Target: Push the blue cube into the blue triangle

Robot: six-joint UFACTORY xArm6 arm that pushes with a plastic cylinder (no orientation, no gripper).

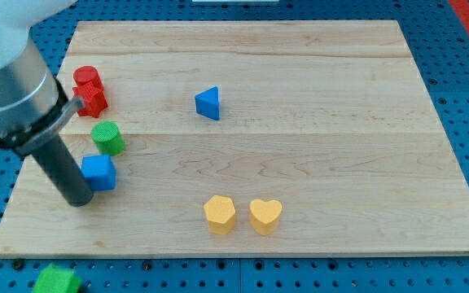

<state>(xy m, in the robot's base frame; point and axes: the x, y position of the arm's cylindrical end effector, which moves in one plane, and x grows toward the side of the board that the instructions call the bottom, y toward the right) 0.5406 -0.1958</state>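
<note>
A wooden worktop (300,65) seen from above. At the view's left, my tip (78,200) rests just left of the blue cube (98,172), touching or nearly so. No claw shows. Above the cube sit a green cylinder (107,137) and two red blocks (89,89). The blue triangle (208,103) lies well apart, toward the centre top. Two yellow blocks, a hexagon (219,214) and a heart (265,216), sit side by side near the bottom. A green block (56,280) lies off the worktop, bottom left.

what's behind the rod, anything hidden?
My tip sits at the blue cube's left side. The rod and arm cover the board's left edge; any blocks there cannot be seen.
</note>
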